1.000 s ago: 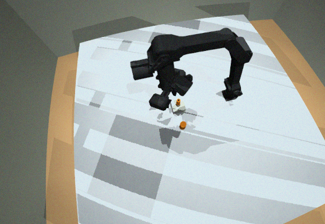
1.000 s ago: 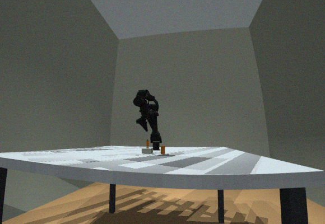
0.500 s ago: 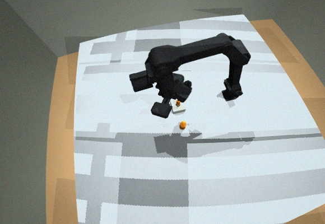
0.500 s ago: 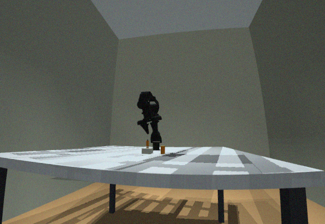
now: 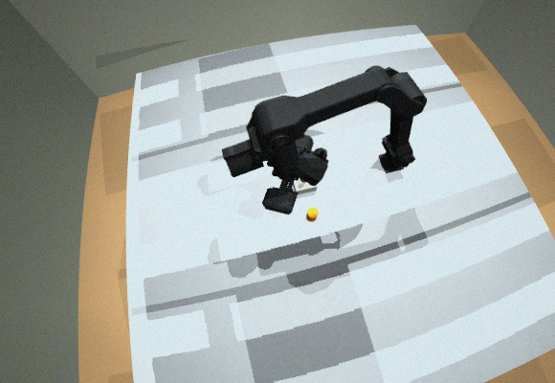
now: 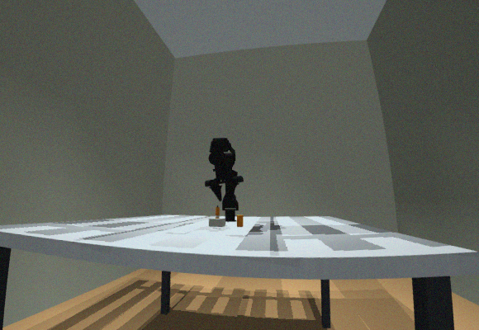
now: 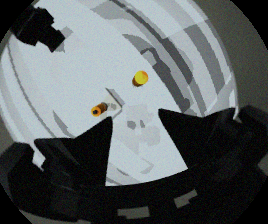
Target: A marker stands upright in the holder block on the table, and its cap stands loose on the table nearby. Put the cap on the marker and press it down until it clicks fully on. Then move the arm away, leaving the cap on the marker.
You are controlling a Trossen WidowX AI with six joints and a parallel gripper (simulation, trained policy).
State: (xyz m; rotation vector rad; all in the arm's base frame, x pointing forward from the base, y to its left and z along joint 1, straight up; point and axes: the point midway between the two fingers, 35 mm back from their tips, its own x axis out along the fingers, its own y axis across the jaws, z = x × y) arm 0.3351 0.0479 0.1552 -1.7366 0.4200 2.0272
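The cap, a short yellow-orange cylinder, stands upright on the table, apart from the holder block. The pale holder block is partly hidden behind the gripper in the top view. The orange marker stands upright in the block with its dark tip bare; the gripper hides it in the top view. My gripper is open and empty, with its black fingers spread wide. It hangs above the table, over the area of the block, touching neither marker nor cap.
The white table carries striped grey shadows. The arm's base stands on the table to the right of the block in the top view. Wooden floor shows around the table, with plain walls beyond.
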